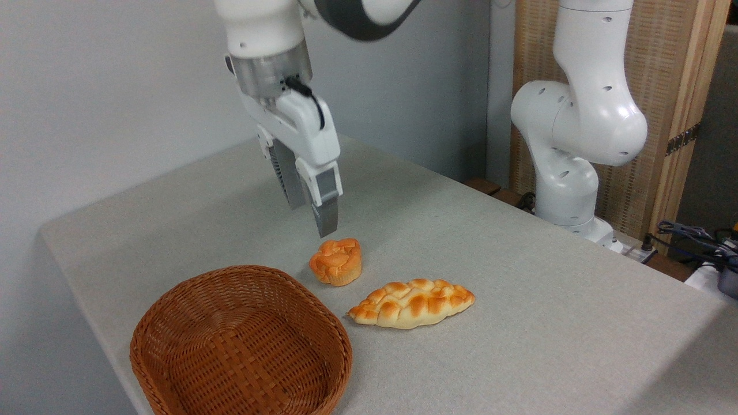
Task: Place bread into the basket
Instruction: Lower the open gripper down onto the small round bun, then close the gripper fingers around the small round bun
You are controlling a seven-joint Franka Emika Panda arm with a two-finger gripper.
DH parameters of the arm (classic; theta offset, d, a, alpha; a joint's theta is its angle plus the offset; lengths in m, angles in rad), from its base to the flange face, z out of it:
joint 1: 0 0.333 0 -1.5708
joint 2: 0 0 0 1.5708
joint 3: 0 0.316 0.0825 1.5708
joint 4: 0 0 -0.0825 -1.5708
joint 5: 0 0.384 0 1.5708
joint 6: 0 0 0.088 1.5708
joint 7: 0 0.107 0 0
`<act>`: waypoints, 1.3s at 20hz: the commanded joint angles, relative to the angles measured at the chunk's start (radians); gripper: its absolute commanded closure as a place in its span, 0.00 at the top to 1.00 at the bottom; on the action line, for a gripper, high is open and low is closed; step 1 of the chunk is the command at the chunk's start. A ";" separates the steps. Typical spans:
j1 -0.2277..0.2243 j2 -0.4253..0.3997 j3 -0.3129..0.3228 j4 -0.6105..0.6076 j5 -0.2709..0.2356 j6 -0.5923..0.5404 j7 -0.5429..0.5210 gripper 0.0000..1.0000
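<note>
Nothing delivered yet, as I read it: the small round orange-golden bun with the knotted top and paler ridged base (336, 262) sits on the grey cloth-covered table (519, 300), just beside the far right corner of the shallow reddish-brown woven wicker basket (173, 323), apart from it, and the basket holds nothing. The longer braided golden loaf (411, 303) lies nearby to the right of the bun, not touching it (not my target). Left to do, by my judgement: descend, grasp, lift, carry over the rim, release — the whole job. The white two-finger gripper (311, 216) hangs just above and a little left of the bun, clear of it, holding nothing. Its fingers (326, 216) point downward with a slight tilt, and from this angle one nearly overlaps the other, so the gap between them looks narrow; I cannot tell the true opening. The wrist is turned so the gripper body shows edge-on, the forearm rising out of the top of the view; the arm's white base (571, 167) stands at the table's far right.
</note>
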 commanded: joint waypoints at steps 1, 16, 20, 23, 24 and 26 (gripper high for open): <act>-0.040 -0.043 -0.017 -0.166 -0.004 0.146 0.011 1.00; -0.037 -0.031 -0.079 -0.321 -0.004 0.275 0.126 0.29; -0.037 -0.031 -0.079 -0.320 -0.002 0.275 0.127 0.28; -0.037 -0.031 -0.079 -0.320 -0.002 0.274 0.147 0.27; -0.037 -0.031 -0.079 -0.318 -0.002 0.274 0.147 0.27; -0.037 -0.031 -0.079 -0.317 -0.002 0.274 0.149 0.27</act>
